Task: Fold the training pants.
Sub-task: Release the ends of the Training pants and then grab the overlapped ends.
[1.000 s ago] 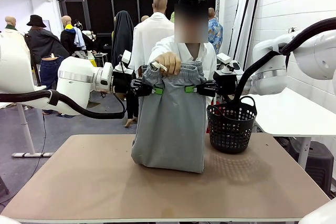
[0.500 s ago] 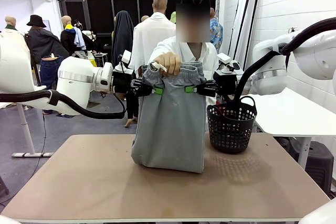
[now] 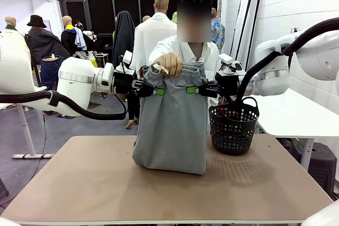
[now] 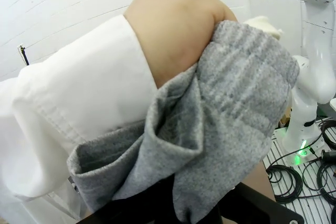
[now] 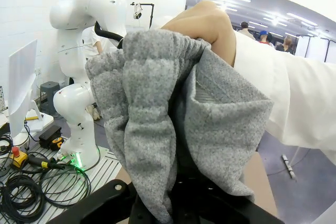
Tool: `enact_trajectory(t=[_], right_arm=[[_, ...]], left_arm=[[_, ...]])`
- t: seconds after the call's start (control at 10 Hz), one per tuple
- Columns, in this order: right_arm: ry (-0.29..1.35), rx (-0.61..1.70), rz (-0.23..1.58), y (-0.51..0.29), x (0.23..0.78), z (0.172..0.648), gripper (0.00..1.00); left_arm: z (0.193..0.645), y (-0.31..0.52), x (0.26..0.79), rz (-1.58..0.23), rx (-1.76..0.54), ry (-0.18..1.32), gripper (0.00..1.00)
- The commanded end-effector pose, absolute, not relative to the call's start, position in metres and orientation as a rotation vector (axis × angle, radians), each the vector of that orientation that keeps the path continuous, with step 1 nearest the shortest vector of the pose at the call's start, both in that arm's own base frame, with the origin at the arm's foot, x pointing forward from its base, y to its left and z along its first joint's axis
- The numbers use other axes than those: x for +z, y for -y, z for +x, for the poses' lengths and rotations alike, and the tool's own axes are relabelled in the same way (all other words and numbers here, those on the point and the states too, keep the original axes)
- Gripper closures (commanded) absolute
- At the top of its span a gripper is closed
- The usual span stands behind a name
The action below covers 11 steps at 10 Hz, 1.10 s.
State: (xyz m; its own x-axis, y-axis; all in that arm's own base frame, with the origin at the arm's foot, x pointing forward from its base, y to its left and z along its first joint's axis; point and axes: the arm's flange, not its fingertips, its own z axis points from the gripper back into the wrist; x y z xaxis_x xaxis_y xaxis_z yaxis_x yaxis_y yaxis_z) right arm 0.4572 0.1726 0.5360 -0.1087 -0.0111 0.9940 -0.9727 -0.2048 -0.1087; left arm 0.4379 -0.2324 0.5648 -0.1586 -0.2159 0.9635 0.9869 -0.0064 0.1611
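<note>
Grey soft cloth of training pants point(image 3: 172, 125) hides both grippers' fingertips in your wrist views. Person's sleeve cut off at picture edge there.

From front you see pants hanging upright over middle of table point(image 3: 95, 183), bottom edge resting on it.

Left gripper point(image 3: 157, 91): fingers pinched tight on left side of waistband.

Right gripper point(image 3: 189, 89): fingers pinched tight on right side.

Person's hand point(image 3: 169, 63) grips waistband top, between grippers.

Black basket point(image 3: 233, 128) stands just right of pants.
</note>
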Motion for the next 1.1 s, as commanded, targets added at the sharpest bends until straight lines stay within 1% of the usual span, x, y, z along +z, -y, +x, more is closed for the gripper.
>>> enact_trajectory(t=[0.0,0.4,0.5,0.6,0.7,1.0], right_arm=[[1.194,1.437,1.317,-0.1733,0.5380,0.4560,1.00],[1.185,1.444,1.307,-0.1726,0.5360,0.4572,1.00],[1.188,1.420,1.313,-0.1706,0.5369,0.4598,1.00],[1.168,1.406,1.343,-0.1702,0.5382,0.4592,1.00],[1.144,1.387,1.362,-0.1699,0.5377,0.4582,0.85],[1.109,1.373,1.371,-0.1680,0.5382,0.4574,0.26]], left_arm=[[0.4344,0.2325,0.5657,-0.963,-1.407,1.193,1.00],[0.4344,0.2325,0.5657,-0.963,-1.407,1.193,1.00],[0.4379,0.2324,0.5648,-0.958,-1.413,1.165,1.00],[0.4410,0.2296,0.5641,-0.954,-1.370,1.175,0.84],[0.4418,0.2293,0.5636,-0.976,-1.346,1.198,0.65],[0.4441,0.2283,0.5619,-0.986,-1.328,1.198,0.08]])
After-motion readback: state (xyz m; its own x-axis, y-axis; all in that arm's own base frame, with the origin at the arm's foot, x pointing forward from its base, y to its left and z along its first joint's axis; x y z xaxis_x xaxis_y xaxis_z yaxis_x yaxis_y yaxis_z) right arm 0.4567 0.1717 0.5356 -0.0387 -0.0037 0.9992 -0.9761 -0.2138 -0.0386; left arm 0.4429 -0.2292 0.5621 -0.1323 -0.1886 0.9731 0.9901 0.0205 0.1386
